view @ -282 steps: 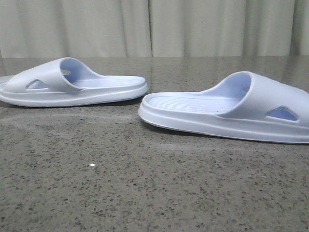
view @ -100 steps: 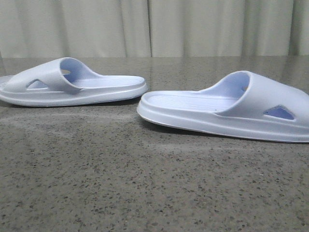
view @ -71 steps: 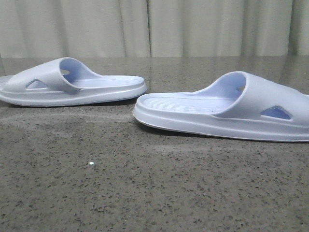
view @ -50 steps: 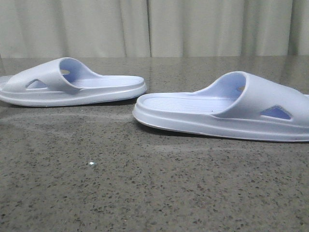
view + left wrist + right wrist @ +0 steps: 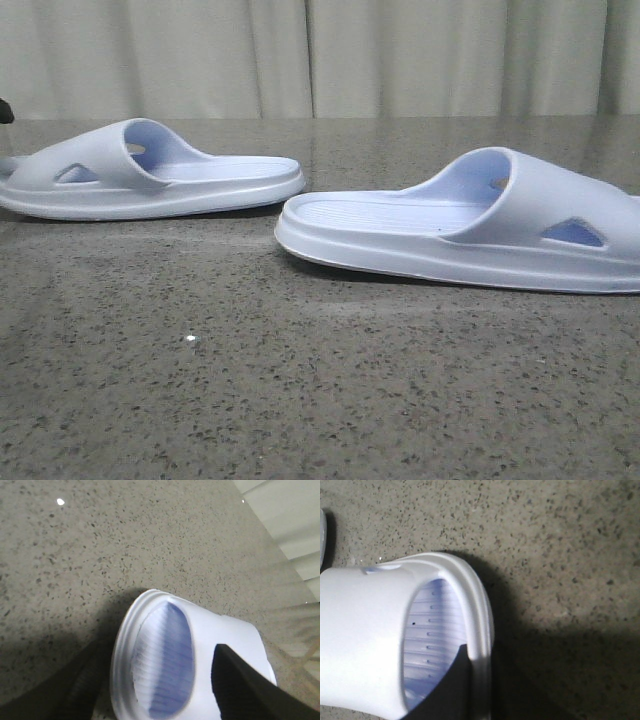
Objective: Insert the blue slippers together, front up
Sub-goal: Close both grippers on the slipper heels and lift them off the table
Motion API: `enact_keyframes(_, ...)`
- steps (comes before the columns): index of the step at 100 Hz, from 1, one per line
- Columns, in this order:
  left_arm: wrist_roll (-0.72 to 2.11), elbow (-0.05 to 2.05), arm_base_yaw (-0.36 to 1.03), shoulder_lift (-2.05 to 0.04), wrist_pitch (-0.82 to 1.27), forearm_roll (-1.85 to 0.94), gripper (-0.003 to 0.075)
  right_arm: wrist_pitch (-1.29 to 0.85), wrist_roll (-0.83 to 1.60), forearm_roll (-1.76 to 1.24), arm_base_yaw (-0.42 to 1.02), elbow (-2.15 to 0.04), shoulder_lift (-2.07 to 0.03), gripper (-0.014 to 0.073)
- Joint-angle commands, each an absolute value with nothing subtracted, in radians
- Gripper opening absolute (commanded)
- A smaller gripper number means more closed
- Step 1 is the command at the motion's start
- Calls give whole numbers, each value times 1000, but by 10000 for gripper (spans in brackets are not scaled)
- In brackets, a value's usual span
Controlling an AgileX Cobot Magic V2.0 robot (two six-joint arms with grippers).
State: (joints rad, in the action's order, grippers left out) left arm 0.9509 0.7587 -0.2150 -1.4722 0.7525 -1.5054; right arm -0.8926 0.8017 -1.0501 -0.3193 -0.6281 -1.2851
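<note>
Lying heel-to-heel at 9 and 3 o'clock on the table, left slipper between spread left gripper fingers, right slipper pinched by right gripper.

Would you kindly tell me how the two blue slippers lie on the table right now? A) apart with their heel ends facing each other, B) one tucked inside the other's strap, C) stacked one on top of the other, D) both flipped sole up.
A: in the front view the left slipper and right slipper rest sole down, heel ends facing, a gap between.
</note>
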Motion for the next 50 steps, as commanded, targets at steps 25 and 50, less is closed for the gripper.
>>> enact_keyframes(25, 972, 833, -216, -1541, 816, -1571, 412, -865, 822, -1077, -324, -653, -1274, -107)
enact_keyframes(50, 981, 835, -212, -1565, 823, -1571, 412, -864, 822, -1077, -324, -653, -1274, -107)
